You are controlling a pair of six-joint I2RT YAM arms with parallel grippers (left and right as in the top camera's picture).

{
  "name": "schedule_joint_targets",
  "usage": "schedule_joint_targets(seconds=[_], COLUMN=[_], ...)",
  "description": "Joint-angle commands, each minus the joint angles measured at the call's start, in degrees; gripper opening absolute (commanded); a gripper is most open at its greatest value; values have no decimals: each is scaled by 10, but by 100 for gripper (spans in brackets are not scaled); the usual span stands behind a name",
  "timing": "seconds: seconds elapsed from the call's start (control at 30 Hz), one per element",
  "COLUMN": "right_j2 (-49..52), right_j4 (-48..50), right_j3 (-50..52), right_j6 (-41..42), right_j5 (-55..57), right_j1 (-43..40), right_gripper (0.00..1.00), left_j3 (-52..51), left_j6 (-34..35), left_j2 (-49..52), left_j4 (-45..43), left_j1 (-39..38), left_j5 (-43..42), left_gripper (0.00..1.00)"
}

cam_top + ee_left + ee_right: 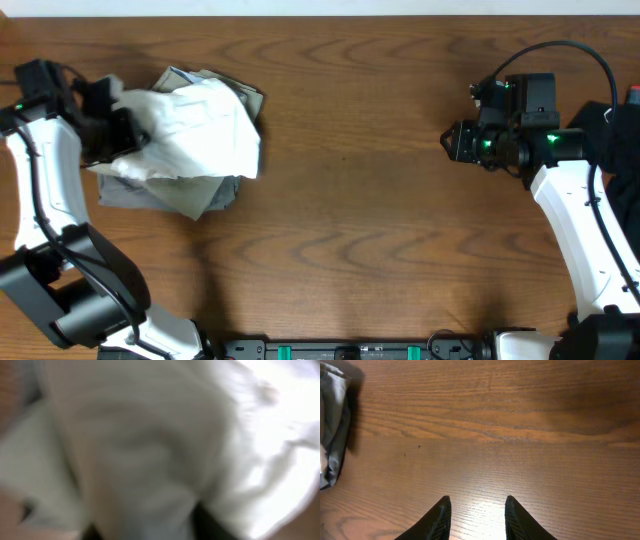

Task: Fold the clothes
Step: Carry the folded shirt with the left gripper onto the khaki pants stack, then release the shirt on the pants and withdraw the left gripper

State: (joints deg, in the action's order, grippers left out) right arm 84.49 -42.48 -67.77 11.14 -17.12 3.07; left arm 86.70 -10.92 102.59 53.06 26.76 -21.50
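The clothes, a white T-shirt [200,125], lie crumpled on a stack of other garments at the table's left. My left gripper [118,135] is moving above the shirt's left edge. The left wrist view is filled with blurred white cloth [150,435], so how its jaws stand does not show. Far off at the right, my right gripper [447,142] hovers over bare wood. Seen from the right wrist, this gripper [476,505] is open with nothing between its dark fingers.
Grey and khaki trousers [205,195] lie folded under the shirt; their grey edge [332,425] shows at the left of the right wrist view. A black garment [625,130] sits at the far right edge behind the right arm. Wooden table [350,230] stretches between the arms.
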Motion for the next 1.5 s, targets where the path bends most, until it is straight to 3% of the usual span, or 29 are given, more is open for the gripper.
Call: schedule_joint_targets(seconds=[0.0, 0.03, 0.1, 0.23, 0.27, 0.33, 0.37, 0.43, 0.47, 0.67, 0.8, 1.07, 1.13, 1.2, 1.27, 1.33, 1.47], right_j2=[2, 2, 2, 2, 2, 2, 2, 2, 2, 2, 2, 2, 2, 2, 2, 1, -18], right_j4=[-4, -6, -6, -6, -5, -1, 3, 10, 12, 9, 8, 16, 19, 20, 25, 34, 49], right_j3=[-2, -2, -2, -2, -2, -2, -2, -2, -2, -2, -2, -2, -2, -2, -2, -2, -14], right_j6=[9, 9, 9, 9, 9, 8, 8, 9, 9, 20, 21, 21, 20, 16, 8, -14, -103], right_j5=[-3, -3, -3, -3, -2, -2, -2, -2, -3, -3, -13, -9, -9, -9, -9, -20, -61], right_j1=[4, 4, 4, 4, 4, 4, 4, 4, 4, 5, 7, 11, 11, 11, 11, 11, 11], right_gripper=[34, 34, 34, 35, 35, 36, 36, 36, 37, 38, 38, 38, 39, 39, 40, 42, 44], left_j3=[3, 8, 18, 33, 33, 33, 33, 32, 30, -33, -82, -94, -93, -86, -69, -46, 12], left_j6=[27, 31, 43, 46, 46, 45, 41, 25, 18, 4, 91, 119, 119, 119, 122, 123, 105], left_j2=[-6, -13, -29, -90, -107, -130, -137, -140, -138, -89, -32, 45, 44, 35, 16, -11, -90], left_j4=[4, 8, 12, 10, 6, 2, 4, 14, 19, 0, -69, -106, -103, -91, -68, -40, 21], left_j1=[30, 38, 50, 68, 68, 60, 53, 34, 23, -33, -24, -17, -22, -23, -23, -23, -25], left_j5=[62, 62, 61, -9, -45, -99, -107, -103, -97, 4, 128, 113, 113, 113, 112, 101, 40], left_gripper=[87, 96, 99, 100, 95, 69, 43, 8, 6, 6, 6, 7, 17, 37, 51, 57, 58])
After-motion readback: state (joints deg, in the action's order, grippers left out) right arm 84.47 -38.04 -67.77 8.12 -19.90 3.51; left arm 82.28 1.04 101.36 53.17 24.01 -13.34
